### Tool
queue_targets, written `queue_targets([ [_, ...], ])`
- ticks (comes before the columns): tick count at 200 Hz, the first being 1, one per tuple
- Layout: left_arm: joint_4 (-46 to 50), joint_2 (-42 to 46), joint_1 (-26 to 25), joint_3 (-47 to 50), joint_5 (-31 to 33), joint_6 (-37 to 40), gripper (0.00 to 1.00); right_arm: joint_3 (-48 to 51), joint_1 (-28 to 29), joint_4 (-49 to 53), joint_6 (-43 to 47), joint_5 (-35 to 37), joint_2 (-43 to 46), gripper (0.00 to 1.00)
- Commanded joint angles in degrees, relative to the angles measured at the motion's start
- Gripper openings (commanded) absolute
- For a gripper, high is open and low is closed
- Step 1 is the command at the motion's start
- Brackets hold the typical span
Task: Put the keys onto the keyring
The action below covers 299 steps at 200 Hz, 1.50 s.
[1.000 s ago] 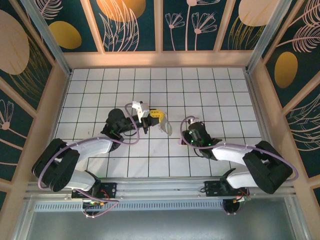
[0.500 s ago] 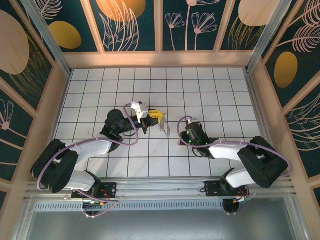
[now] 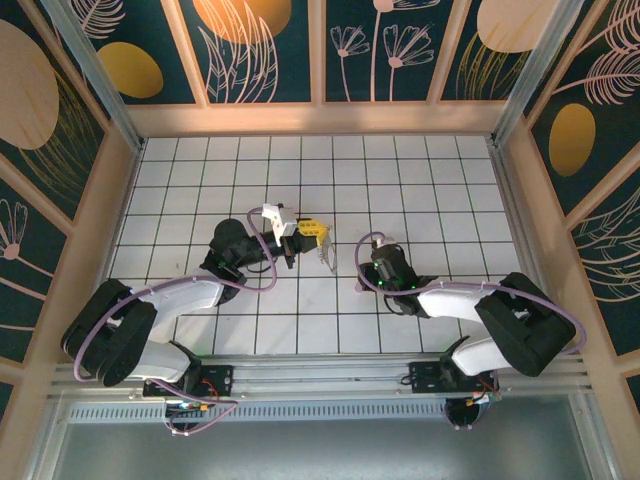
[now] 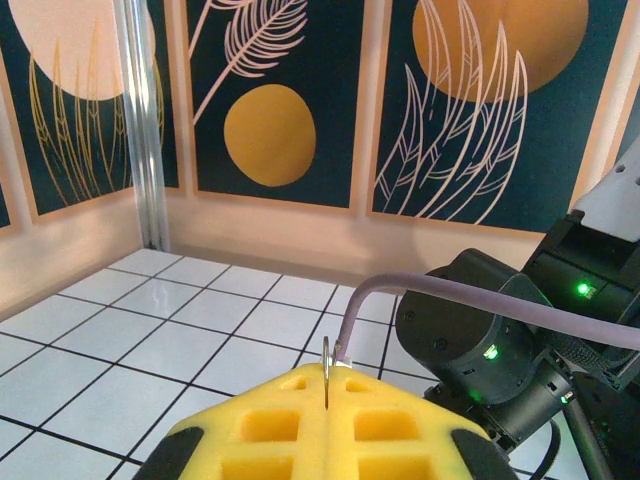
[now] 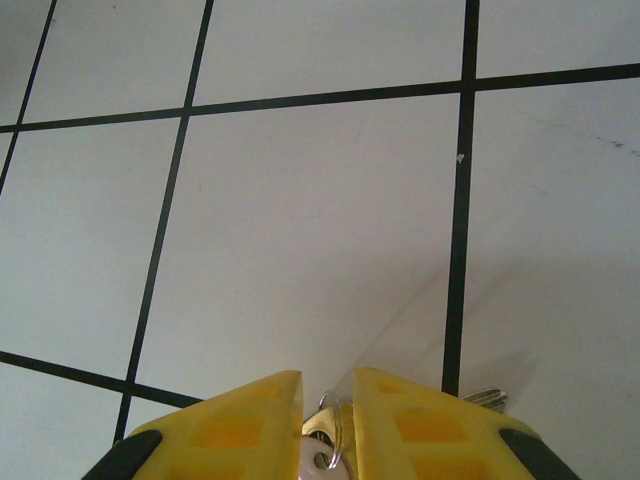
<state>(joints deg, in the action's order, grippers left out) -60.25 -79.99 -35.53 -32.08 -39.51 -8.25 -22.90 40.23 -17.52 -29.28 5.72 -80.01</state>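
One keyring (image 4: pixel 326 362) (edge-on) pinched in left gripper (image 4: pixel 327 385); keys on a small ring between right gripper's (image 5: pixel 328 385) slightly parted jaws.

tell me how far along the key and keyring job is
Done: the left pincer is shut on the thin silver metal keyring, seen edge-on. In hand: the small ring of keys sits in the narrow gap of the right pincer; grip unclear. Left: threading it on, since the two pincers stand apart in the top view.

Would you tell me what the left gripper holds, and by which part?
The left gripper, shut, pinches the keyring by its lower part; the upper arc sticks out edge-on.
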Motion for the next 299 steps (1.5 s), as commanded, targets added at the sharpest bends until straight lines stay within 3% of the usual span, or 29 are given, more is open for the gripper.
queue_targets([
  [1, -3.48, 1.28, -0.16, 0.61, 0.48, -0.45, 0.00, -0.74, 0.29, 0.20, -1.04, -1.15, 0.08, 0.21],
  [78, -3.74, 1.06, -0.12, 0.52, 0.57, -0.45, 0.00, -0.84, 0.24, 0.73, -1.11, -1.50, -1.22, 0.20],
  [118, -3.86, 0.88, -0.15, 0.40, 0.57, -0.46, 0.00, -0.84, 0.20, 1.06, -1.13, -1.29, -1.34, 0.11],
  [158, -3.98, 0.76, -0.09, 0.43, 0.48, -0.58, 0.00, -0.75, -0.37, 2.37, -0.83, -0.63, 0.74, 0.11],
  [170, -3.90, 0.86, -0.15, 0.39, 0.49, -0.58, 0.00, -0.92, -0.66, 2.98, -0.47, -0.77, 1.68, 0.00],
  [200, -3.66, 0.75, -0.15, 0.43, 0.40, -0.63, 0.00, -1.40, -2.18, 4.56, 1.20, -2.47, 5.99, 0.00],
  [216, -3.00, 0.96, -0.15, 0.19, 0.40, -0.38, 0.00, -1.95, -3.97, 4.88, 3.06, -4.51, 9.78, 0.00],
  [266, 0.06, 1.53, -0.11, -1.01, -0.09, 0.82, 0.00, -1.15, -13.37, -2.09, 9.33, -27.98, 23.13, 0.00],
  [299, 2.76, 1.60, -0.15, -2.35, -0.43, 2.08, 0.00, -3.09, -15.34, -4.26, 12.19, -36.80, 25.97, 0.00],
])
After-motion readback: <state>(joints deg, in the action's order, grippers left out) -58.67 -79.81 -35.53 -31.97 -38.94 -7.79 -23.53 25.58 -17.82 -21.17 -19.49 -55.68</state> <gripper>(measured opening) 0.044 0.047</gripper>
